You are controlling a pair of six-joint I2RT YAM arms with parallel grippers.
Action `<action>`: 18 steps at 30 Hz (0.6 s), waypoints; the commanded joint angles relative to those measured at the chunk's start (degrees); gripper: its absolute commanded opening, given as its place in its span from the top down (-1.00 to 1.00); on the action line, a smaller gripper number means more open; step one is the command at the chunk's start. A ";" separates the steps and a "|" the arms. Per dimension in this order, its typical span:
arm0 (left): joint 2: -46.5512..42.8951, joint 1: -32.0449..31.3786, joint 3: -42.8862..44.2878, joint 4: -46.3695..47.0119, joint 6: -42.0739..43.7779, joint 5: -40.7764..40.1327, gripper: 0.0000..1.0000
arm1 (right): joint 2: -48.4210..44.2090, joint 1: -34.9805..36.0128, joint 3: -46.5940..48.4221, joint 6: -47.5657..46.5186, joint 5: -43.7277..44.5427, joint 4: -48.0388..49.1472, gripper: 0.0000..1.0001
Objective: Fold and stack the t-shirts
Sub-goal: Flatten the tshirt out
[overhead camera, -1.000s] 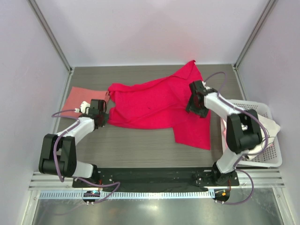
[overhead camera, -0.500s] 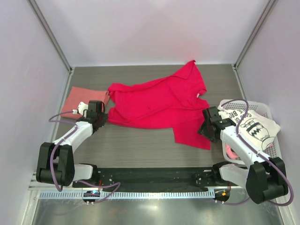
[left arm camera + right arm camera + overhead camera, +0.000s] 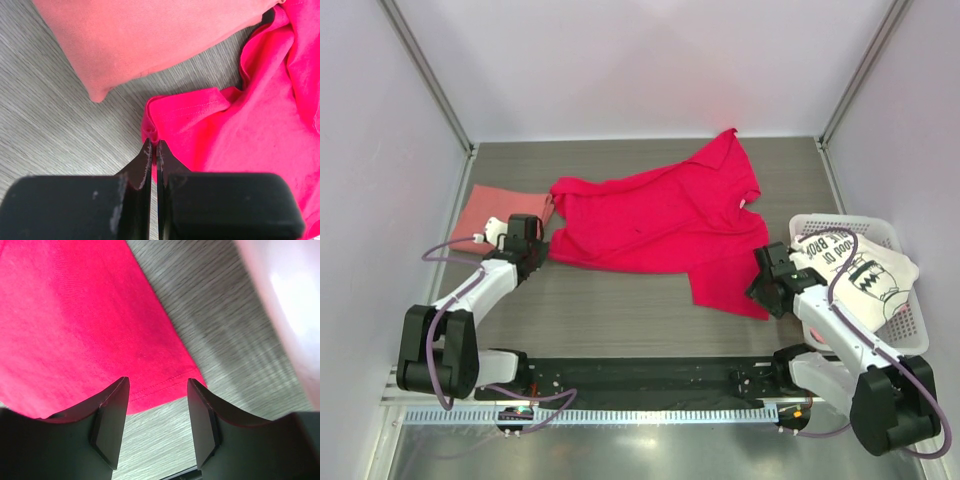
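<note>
Top external: right hand (image 3: pixel 763 290) seemingly nearer.

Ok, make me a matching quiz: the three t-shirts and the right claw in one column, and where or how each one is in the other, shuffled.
1. crimson t-shirt
2. salmon-pink t-shirt
3. white printed t-shirt
4. right claw

A. in the basket
B. open above a hem
C. folded, at the far left
D. spread out in the middle

Pairs: 1-D, 2-C, 3-A, 4-B
</note>
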 commanded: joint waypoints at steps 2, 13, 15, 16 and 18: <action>-2.12 0.21 -0.14 0.85 -0.41 -2.83 1.00 | -2.39 -0.31 0.50 1.36 1.44 -1.95 -0.10; -1.24 0.21 0.12 0.93 -0.67 -2.74 1.00 | 8.94 6.02 2.96 1.35 4.34 -2.65 -0.12; -0.81 0.21 0.21 0.93 -0.67 -2.83 1.00 | 11.14 6.20 2.53 2.50 4.78 -2.04 -0.12; -0.72 0.30 0.21 0.93 -0.67 -2.83 1.00 | 12.10 6.20 2.53 2.76 4.78 -1.34 -0.12; -0.80 0.21 0.21 0.85 -0.67 -2.83 1.00 | 14.92 6.20 2.52 3.03 4.96 -0.90 0.20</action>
